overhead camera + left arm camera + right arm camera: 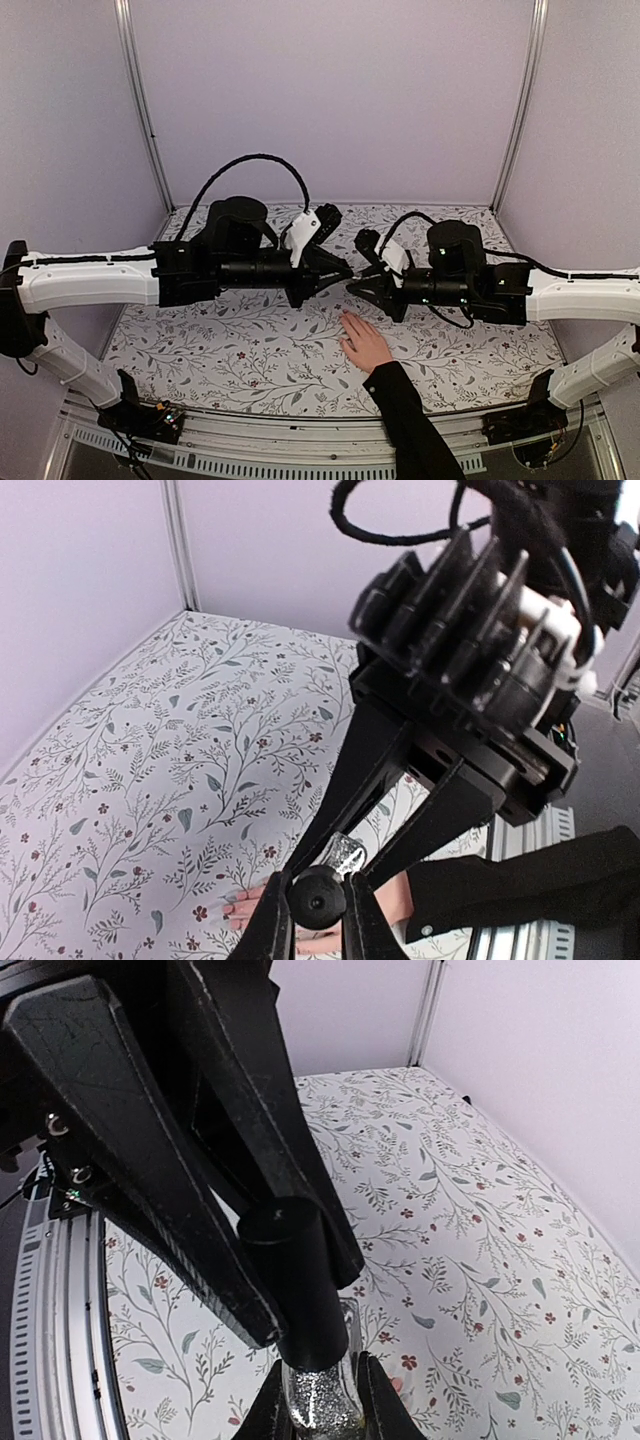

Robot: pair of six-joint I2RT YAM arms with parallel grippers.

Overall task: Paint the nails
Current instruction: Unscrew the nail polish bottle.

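Note:
A light-skinned hand (365,345) in a black sleeve (410,420) lies flat on the floral table (220,340), fingers pointing away. Its nails (229,909) are tiny and pinkish, seen just left of my left fingers. Above the fingertips the two grippers meet tip to tip. My right gripper (320,1405) is shut on the glass body of a small silver-glitter bottle (322,1410). My left gripper (320,905) is shut on the bottle's black cap (320,898), which sits on the bottle neck. From above, the left gripper (347,274) and right gripper (352,290) hide the bottle.
Lilac walls close in the table at the back and both sides, with metal posts (140,100) in the back corners. A grey rail (300,435) runs along the near edge between the arm bases. Black cables (250,160) loop above both wrists.

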